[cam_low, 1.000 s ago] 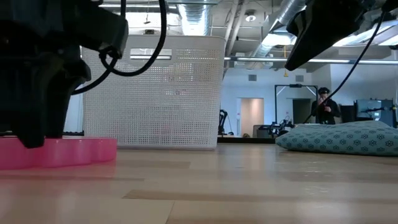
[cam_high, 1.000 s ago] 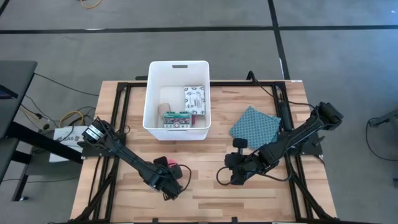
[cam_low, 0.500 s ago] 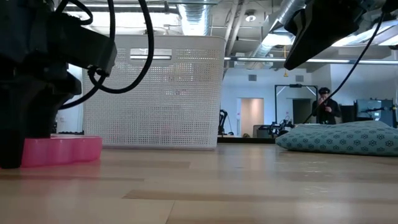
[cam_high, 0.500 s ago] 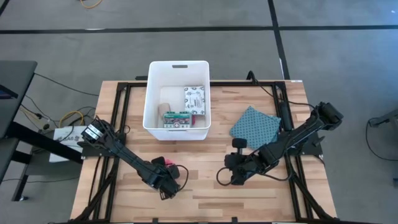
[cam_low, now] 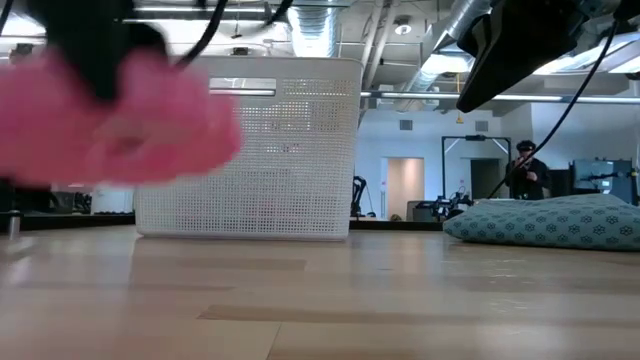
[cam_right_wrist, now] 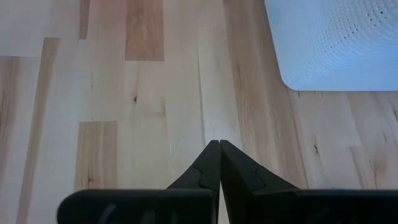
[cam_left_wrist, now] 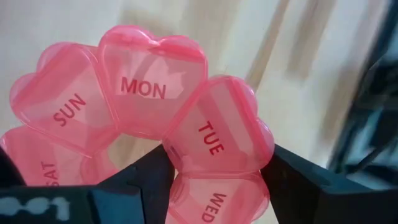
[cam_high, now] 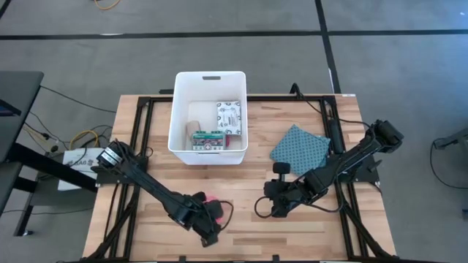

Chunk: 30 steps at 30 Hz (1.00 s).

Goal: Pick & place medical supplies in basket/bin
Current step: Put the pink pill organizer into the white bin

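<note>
Left gripper (cam_high: pixel 207 224) is clamped on the pink pill organiser (cam_left_wrist: pixel 149 118), a ring of heart-shaped day boxes, pinched at its TUE and WED hearts; in the low view it hangs clear of the table (cam_low: pixel 400 300), near the front edge. From there the white bin (cam_high: pixel 209 117) lies straight back toward the far side, already holding packets, so the carry is likely rearward and up over its near wall. Right gripper (cam_right_wrist: pixel 219 149), fingers pressed together and empty, waits over bare wood beside the teal cloth (cam_high: pixel 300 147).

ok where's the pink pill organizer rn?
The pink pill organizer is clamped in the left gripper, lifted off the table at its front-left in the high view, in front of the white bin.
</note>
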Each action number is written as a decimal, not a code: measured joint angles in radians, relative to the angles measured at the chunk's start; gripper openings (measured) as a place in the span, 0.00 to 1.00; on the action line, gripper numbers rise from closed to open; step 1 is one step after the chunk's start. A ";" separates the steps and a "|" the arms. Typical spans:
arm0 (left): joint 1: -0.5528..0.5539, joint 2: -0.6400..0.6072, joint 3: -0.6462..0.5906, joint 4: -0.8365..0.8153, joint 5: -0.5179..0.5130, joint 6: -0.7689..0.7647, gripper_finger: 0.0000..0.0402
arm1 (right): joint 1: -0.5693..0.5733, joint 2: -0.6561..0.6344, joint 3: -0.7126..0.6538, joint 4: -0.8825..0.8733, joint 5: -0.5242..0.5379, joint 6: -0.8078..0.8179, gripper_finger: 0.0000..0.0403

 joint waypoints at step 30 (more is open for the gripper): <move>0.779 0.086 0.677 -0.727 -0.324 0.439 0.50 | -0.008 0.000 0.000 0.036 0.000 0.000 0.00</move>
